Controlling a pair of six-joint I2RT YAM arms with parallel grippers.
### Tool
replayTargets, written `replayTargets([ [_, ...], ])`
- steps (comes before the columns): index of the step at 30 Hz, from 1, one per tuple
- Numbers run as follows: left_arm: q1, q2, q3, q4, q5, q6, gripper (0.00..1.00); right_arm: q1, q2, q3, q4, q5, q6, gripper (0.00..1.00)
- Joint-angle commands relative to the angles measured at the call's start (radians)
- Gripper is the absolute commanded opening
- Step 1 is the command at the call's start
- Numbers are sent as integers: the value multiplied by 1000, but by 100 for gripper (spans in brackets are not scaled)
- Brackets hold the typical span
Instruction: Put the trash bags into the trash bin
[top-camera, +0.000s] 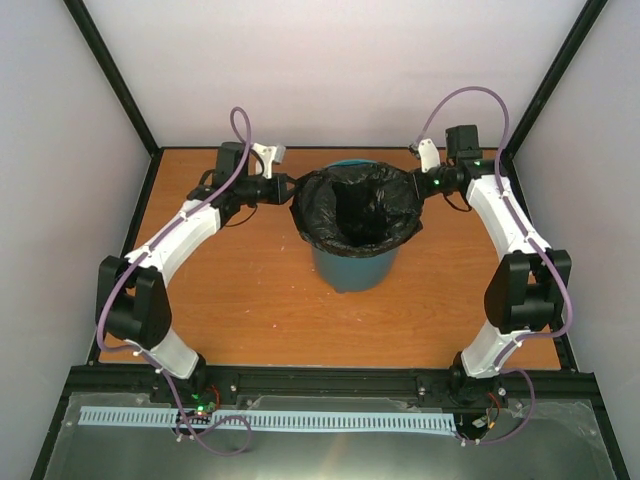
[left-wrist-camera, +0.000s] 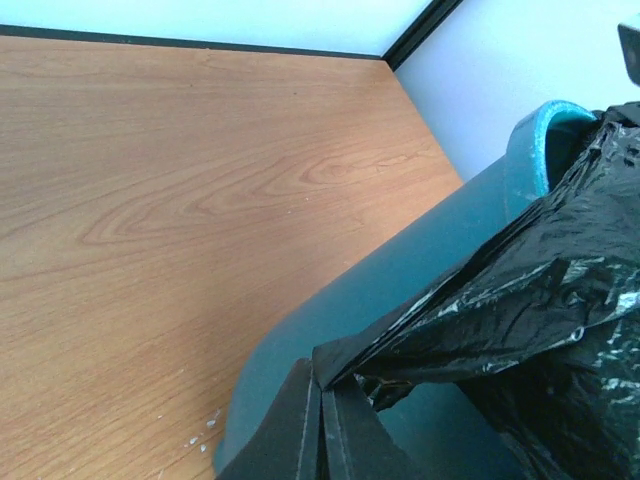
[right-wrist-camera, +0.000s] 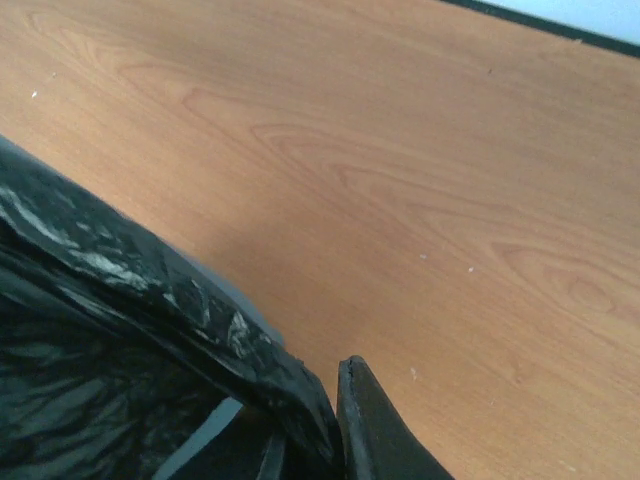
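Note:
The teal trash bin (top-camera: 352, 268) stands upright at the middle of the table. A black trash bag (top-camera: 358, 212) lines it, its mouth spread wide over the rim. My left gripper (top-camera: 288, 190) is at the bag's left edge. In the left wrist view it (left-wrist-camera: 322, 372) is shut on a pinch of the bag's film (left-wrist-camera: 540, 320), just outside the bin's wall (left-wrist-camera: 400, 280). My right gripper (top-camera: 420, 184) is at the bag's right edge. There the film (right-wrist-camera: 120, 330) drapes over one finger and runs between the nearly closed jaws (right-wrist-camera: 330, 390); the other fingertip (right-wrist-camera: 362, 400) shows bare.
The wooden table (top-camera: 250, 300) is framed by black posts and white walls. Both arms curve in from their bases at the near edge, one on each side of the bin. A white slotted strip (top-camera: 260, 420) lies in front of the bases.

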Motion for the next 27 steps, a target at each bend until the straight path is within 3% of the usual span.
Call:
replayTargets([
  [1,11,-7,-8,-26,-37,-25,1,-6,-4,-29,-42,-26,-19,13],
  [21,5,104,65,-57,-6,-50,1,-6,124,79,-146,-116,22,14],
  [27,-16,6,-74,-66,-37,-63,1,-9,67,-41,-135,-66,-4,16],
])
